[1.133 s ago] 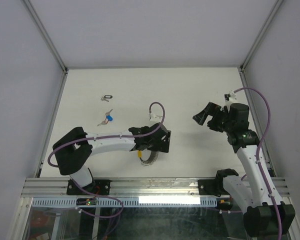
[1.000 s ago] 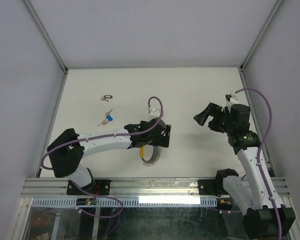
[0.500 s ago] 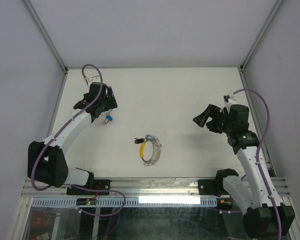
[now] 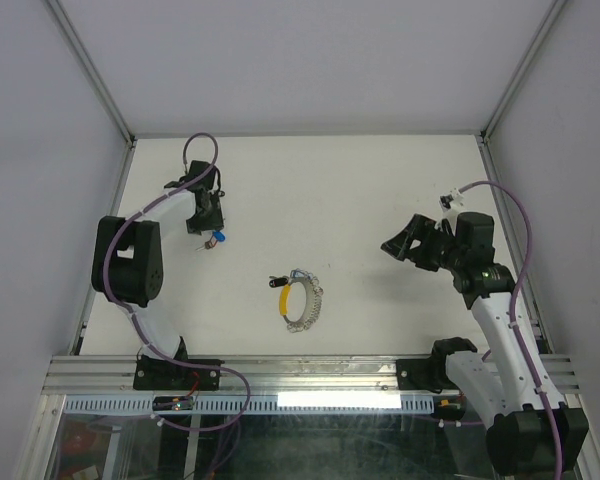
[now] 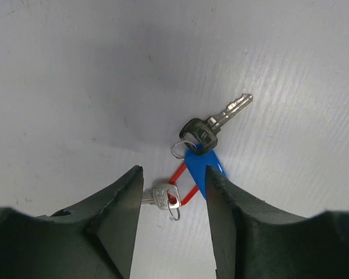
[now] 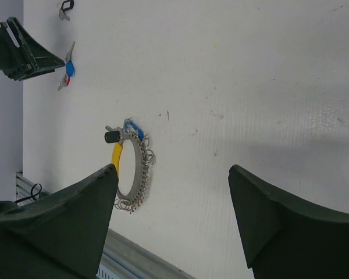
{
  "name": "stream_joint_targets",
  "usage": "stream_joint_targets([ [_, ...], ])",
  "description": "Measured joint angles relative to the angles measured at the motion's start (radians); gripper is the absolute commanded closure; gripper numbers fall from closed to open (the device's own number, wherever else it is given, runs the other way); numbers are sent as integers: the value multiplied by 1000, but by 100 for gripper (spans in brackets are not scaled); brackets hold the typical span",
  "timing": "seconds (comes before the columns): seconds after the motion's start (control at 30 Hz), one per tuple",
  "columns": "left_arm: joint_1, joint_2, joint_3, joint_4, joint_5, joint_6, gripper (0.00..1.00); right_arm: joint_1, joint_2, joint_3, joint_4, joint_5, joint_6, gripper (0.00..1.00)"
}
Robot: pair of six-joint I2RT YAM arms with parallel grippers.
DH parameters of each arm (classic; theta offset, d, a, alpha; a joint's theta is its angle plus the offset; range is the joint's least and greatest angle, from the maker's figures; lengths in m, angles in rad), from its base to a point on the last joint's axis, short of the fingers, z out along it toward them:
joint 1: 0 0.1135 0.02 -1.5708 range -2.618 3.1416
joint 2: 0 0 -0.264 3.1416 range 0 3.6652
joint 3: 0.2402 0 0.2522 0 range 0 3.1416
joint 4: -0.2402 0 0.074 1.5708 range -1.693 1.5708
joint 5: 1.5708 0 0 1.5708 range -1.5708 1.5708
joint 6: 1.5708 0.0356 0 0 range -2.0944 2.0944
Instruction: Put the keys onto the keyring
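A small bunch of keys (image 5: 200,135) lies at the back left of the table: a black-headed key, a blue tag (image 5: 205,168), a red loop tag (image 5: 183,185) and a silver key (image 5: 163,196). My left gripper (image 5: 173,174) hangs right over the keys (image 4: 217,239), jaws a little apart; the silver key and red tag lie between its fingers (image 5: 119,221), nothing pinched. The keyring (image 4: 313,305), part yellow and part silvery, lies flat near the table's middle with a black and a blue key on it. My right gripper (image 6: 173,168) stands open above bare table right of the keyring (image 6: 142,171).
One more black tag (image 6: 67,6) lies behind the left gripper (image 6: 23,52). Grey walls close the table on the left, back and right. An aluminium rail (image 4: 310,372) runs along the near edge, just below the keyring.
The left arm moved away from the keyring, swung to the back left onto the loose keys, and its jaws have narrowed. The keyring stays flat on the table. The right gripper dipped slightly.
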Motion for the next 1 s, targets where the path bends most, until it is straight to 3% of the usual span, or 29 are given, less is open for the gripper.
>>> stream_joint_targets([
  [0.33,13,45,44,-1,9,14,64,0,0,-3,6,-29,-3,21],
  [0.63,13,71,60,2,21,21,81,0,1,-14,7,-36,-3,21],
  [0.87,13,75,61,10,44,28,99,0,1,-14,7,-36,-3,20],
  [1.0,13,76,61,15,55,36,100,0,0,-14,7,-36,-3,20],
])
